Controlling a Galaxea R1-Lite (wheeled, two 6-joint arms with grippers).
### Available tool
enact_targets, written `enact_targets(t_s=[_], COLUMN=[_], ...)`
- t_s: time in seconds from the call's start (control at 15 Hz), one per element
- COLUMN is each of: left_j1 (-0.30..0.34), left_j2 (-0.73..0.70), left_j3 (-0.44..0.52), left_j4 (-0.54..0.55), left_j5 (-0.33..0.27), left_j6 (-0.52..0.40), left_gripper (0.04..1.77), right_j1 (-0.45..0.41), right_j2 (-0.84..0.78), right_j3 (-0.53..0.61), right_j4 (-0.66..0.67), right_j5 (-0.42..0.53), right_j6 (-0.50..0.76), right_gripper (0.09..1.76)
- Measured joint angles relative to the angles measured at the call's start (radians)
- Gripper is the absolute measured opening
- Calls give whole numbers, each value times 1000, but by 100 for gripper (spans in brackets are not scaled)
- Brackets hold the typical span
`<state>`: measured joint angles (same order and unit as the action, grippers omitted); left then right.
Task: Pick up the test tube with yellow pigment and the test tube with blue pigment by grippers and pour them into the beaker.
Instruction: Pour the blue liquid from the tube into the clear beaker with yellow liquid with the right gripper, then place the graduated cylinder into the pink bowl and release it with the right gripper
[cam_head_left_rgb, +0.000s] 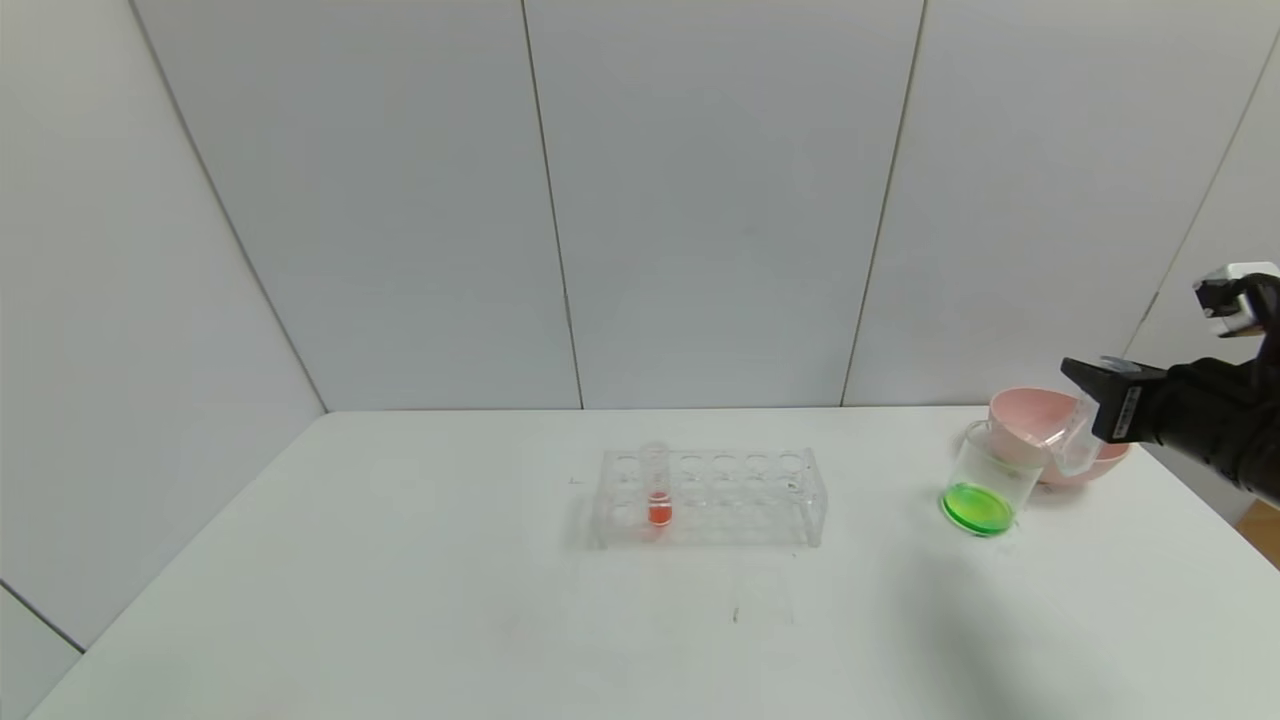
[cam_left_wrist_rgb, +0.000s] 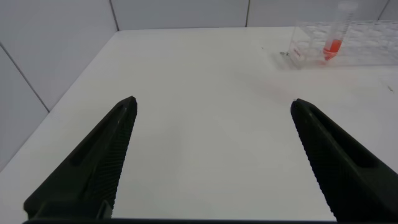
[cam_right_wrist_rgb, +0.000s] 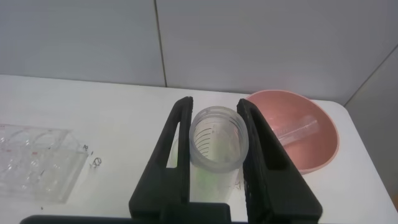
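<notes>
Grips a clear, rimmed, emptied test tube (cam_head_left_rgb: 1073, 445) in the black right gripper (cam_head_left_rgb: 1088, 388), tipped mouth-down near the short clear beaker (cam_head_left_rgb: 985, 480) of green liquid. Parks the left gripper (cam_left_wrist_rgb: 211, 155) wide open.

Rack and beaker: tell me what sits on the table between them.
Nothing. In the head view the table is bare between the rack and the beaker.

The beaker (cam_head_left_rgb: 985, 480) is clear with bright green liquid at its bottom; at its 2 o'clock sits a pink bowl (cam_head_left_rgb: 1030, 415). The clear rack (cam_head_left_rgb: 712, 497) holds an orange-red liquid tube (cam_head_left_rgb: 657, 490) on the white desk (cam_head_left_rgb: 400, 580). The right pincer (cam_head_left_rgb: 1085, 390) is black
</notes>
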<state>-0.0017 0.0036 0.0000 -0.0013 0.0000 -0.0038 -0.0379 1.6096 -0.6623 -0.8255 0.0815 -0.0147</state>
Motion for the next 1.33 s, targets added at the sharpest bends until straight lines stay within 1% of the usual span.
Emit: enact_targets(t_s=[0.07, 0.27, 0.53, 0.73, 0.93, 1.0, 1.13, 1.33], left_j1=[0, 0, 0, 0, 0, 0, 0, 0], left_j2=[0, 0, 0, 0, 0, 0, 0, 0], left_j3=[0, 0, 0, 0, 0, 0, 0, 0], left_j4=[0, 0, 0, 0, 0, 0, 0, 0], left_j5=[0, 0, 0, 0, 0, 0, 0, 0], left_j6=[0, 0, 0, 0, 0, 0, 0, 0], left_gripper=[176, 176, 176, 176, 176, 176, 176, 176], right_j1=[-17, -73, -127, -141, -143, -143, -144, -135], right_j2=[40, 179, 381, 514, 608, 630, 659, 673], right_j3=[-39, -213, -446, -553, -618, -634, -658, -695], right_j4=[0, 0, 7, 5, 0, -1, -1, 1], right_j5=[0, -5, -47, -55, -56, -56, -56, -58], right_j6=[0, 0, -12, -21, -20, -20, -18, -17], right_gripper=[54, 54, 54, 54, 55, 70, 93, 118])
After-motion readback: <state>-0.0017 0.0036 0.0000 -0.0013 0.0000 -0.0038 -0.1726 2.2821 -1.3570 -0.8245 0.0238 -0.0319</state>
